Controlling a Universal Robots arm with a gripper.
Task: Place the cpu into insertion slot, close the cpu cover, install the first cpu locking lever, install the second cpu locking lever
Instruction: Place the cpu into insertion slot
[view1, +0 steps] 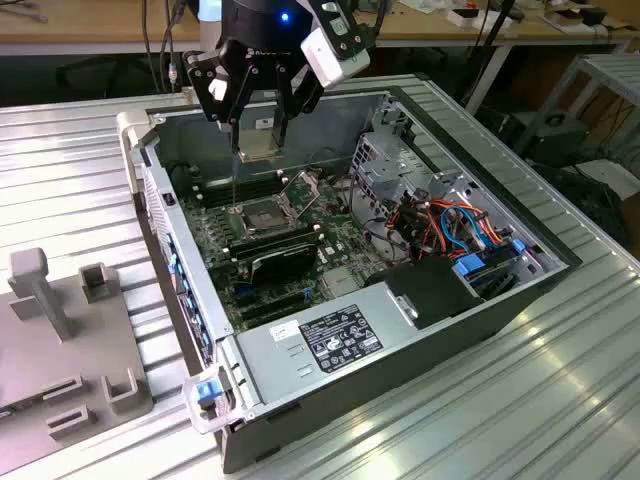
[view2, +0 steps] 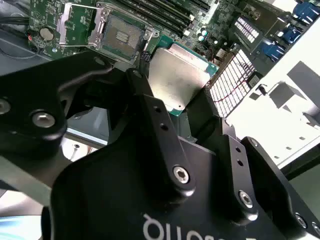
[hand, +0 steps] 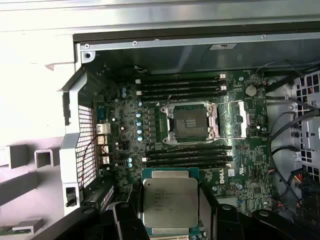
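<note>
In the exterior view, my gripper (view1: 258, 128) hangs over the far side of the open computer case (view1: 195, 150). My jaws are squeezed in on the cpu (view1: 262, 146), one on each side. The flat silver chip is up in the air. The insertion slot (view1: 262, 213) sits lower down on the green circuit board (view1: 345, 240), and the cpu is not touching it. The cpu cover (view1: 303, 188) stands tipped up, just beside the slot on the exterior view's right. A long black card (view1: 285, 262) lies just nearer than the slot. A grey holder (view1: 60, 330) sits on the ribbed metal table (view1: 540, 400), on the exterior view's left of the case.

In the second wrist view, my black fingers (view2: 152, 117) pinch the cpu (view2: 177, 80) between them. Its silver face shows. The insertion slot (view2: 121, 36) is apart from it, and its dark grey middle is bare. The cpu cover (view2: 75, 20) is swung open beside the slot.

In the first wrist view, the cpu (hand: 170, 204) sits between my fingers (hand: 125, 220). The insertion slot (hand: 191, 121) is well apart from it, with nothing in it. The cpu cover (hand: 235, 120) lies open, touching the slot along one edge. Long black memory slots (hand: 185, 86) run on two sides of the insertion slot.
</note>
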